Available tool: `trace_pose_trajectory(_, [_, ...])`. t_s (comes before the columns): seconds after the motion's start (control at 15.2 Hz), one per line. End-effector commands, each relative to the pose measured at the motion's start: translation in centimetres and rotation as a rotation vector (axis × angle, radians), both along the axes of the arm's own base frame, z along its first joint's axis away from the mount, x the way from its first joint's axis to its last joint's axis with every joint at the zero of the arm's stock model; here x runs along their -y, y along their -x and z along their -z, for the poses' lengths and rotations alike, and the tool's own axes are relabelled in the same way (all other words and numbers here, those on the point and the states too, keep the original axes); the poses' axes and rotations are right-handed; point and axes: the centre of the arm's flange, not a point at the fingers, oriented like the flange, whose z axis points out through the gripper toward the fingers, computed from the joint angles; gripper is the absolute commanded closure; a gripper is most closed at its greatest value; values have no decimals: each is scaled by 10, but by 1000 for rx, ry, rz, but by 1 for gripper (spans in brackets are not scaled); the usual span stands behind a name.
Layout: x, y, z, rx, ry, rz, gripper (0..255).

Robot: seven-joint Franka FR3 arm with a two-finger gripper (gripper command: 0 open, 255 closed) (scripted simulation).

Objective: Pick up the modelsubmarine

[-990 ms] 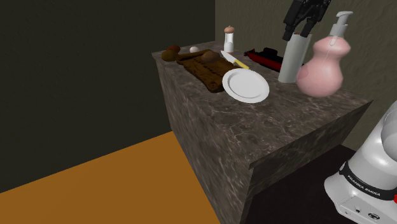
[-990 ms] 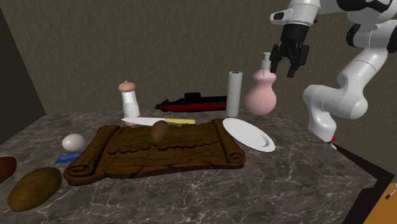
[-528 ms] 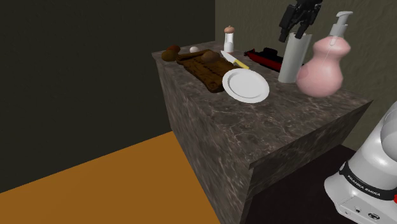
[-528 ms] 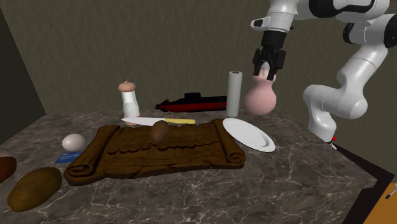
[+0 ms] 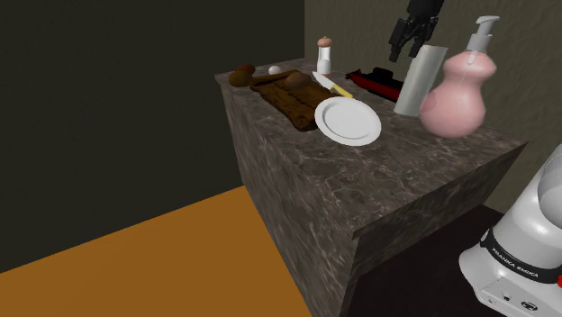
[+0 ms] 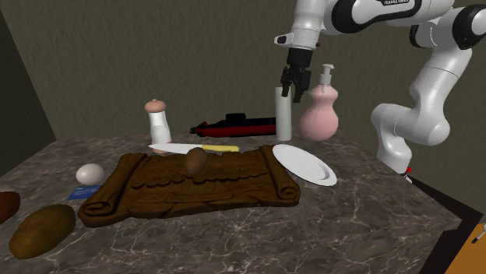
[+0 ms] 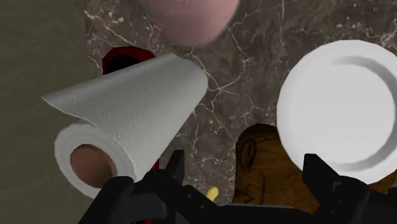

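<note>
Open gripper (image 6: 292, 92) hovering over a paper roll (image 6: 284, 115), short of the submarine (image 6: 236, 124) on a dark marbled tabletop (image 5: 405, 167).

Fingers (image 7: 173, 175) spread apart, clasping nothing. Red-and-black submarine lying flat along the back of the tabletop by the wall (image 6: 195, 62), between a white mill (image 6: 158, 124) and the roll, one end just beside the roll. Pink soap bottle (image 6: 319, 115) on the roll's other side. For a clean pick, probably best to travel past the roll before descending, as it is already tipping over. Centre over the hull's middle near its black tower, turn the wrist so the fingers straddle the narrow width, lower straight down, then close gently. Likely risk: a finger clipping the roll or the wall behind.
</note>
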Motion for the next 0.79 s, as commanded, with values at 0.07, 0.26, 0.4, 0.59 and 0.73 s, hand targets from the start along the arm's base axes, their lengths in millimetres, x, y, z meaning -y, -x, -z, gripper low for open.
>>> trace_pose_trajectory(0.07, [31, -20, 13, -6, 3, -4, 0])
trace_pose_trajectory(0.26, [63, -41, 24, -12, 5, -7, 0])
trace_pose_trajectory(0.4, [85, -55, 32, -16, 6, -9, 0])
trace_pose_trajectory(0.59, [117, -75, 44, -21, 7, -12, 0])
trace_pose_trajectory(0.73, [138, -89, 52, -25, 8, -13, 0])
